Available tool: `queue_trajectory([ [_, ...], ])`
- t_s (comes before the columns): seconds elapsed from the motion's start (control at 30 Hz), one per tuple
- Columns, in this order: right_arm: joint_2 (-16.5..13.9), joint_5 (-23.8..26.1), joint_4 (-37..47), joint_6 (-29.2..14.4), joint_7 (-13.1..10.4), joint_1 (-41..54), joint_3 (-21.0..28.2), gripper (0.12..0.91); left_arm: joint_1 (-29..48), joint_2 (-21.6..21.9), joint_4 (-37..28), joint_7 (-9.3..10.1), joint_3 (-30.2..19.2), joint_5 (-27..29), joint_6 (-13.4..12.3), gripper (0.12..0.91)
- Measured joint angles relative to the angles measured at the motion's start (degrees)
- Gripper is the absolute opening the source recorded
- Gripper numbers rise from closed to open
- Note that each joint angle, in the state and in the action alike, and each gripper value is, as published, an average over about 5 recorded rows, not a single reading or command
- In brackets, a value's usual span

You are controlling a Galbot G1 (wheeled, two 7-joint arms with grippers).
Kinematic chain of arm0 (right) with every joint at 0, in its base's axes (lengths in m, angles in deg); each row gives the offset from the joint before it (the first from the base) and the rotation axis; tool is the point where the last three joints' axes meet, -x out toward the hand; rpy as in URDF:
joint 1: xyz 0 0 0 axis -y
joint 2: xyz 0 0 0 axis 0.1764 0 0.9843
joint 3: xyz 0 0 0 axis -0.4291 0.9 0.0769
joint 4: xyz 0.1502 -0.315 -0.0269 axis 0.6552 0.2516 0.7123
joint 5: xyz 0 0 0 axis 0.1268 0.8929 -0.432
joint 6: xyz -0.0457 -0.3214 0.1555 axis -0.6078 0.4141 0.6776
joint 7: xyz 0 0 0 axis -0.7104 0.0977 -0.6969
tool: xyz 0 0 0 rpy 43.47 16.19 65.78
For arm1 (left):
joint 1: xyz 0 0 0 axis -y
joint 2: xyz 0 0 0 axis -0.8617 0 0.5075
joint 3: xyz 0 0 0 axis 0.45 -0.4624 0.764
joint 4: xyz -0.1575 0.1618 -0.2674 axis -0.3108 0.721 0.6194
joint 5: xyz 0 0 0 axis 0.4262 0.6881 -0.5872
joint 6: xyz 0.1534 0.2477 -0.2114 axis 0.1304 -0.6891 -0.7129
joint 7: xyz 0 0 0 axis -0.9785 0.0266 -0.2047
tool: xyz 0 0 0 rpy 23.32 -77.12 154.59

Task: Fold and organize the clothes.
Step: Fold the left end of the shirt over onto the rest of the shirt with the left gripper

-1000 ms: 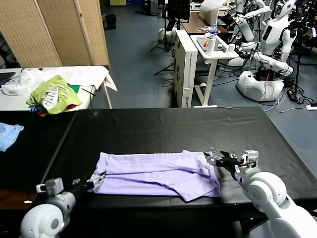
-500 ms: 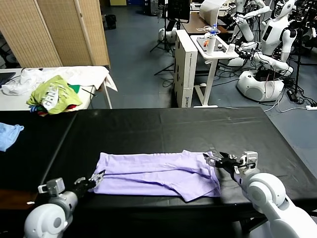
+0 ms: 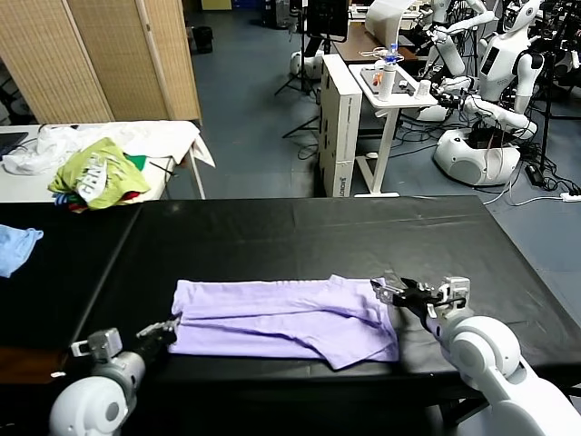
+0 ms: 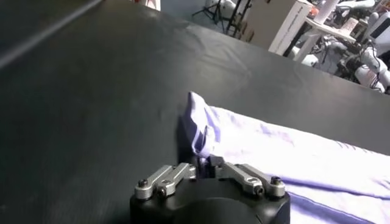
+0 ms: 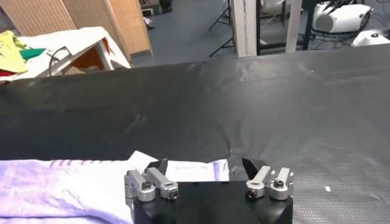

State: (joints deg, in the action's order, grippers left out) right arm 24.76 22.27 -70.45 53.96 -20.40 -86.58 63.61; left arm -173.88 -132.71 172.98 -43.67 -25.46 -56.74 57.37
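A plain lavender T-shirt [image 3: 281, 318] lies folded lengthwise in a long strip near the front edge of the black table [image 3: 300, 236]. My left gripper [image 3: 169, 328] is at the strip's left end, shut on the shirt's corner [image 4: 196, 125], which bunches up between the fingers in the left wrist view [image 4: 204, 163]. My right gripper [image 3: 390, 292] is at the strip's right end, low over the table. It stands open [image 5: 204, 165], with the shirt's edge [image 5: 183, 170] lying between its spread fingers.
A side table [image 3: 172, 136] at the back left carries a pile of green, yellow and white garments [image 3: 98, 174]. A blue cloth [image 3: 14, 247] lies at the black table's far left. Beyond the table stand a white desk [image 3: 386, 95] and other robots [image 3: 490, 100].
My left gripper has shut on the shirt's left corner, and that end of the shirt has slid slightly left. The right gripper has stayed open in place.
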Motion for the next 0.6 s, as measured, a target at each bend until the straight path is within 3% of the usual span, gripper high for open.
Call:
queue_trajectory([
  [0.17,0.3,0.3,-0.4,-0.4,0.0,-0.7,-0.4,0.907,0.0,-0.5,0.2,-0.05,-0.1,1.5,-1.0,0.175],
  [0.27,0.5,0.7,-0.8,-1.8,0.8,-1.6,-1.0,0.907,-0.2,-0.1,0.7,-0.39,-0.2,5.2,-3.0,0.172],
  [0.5,0.8,6.0,-2.3,-10.0,7.5,-5.8,-4.1,0.907,-1.7,2.8,1.7,-1.71,1.0,19.4,-7.7,0.172],
  [0.6,1.0,8.0,-3.5,-13.5,9.2,-9.0,-6.0,0.907,-2.7,4.5,1.5,-2.27,2.2,23.8,-9.1,0.172],
])
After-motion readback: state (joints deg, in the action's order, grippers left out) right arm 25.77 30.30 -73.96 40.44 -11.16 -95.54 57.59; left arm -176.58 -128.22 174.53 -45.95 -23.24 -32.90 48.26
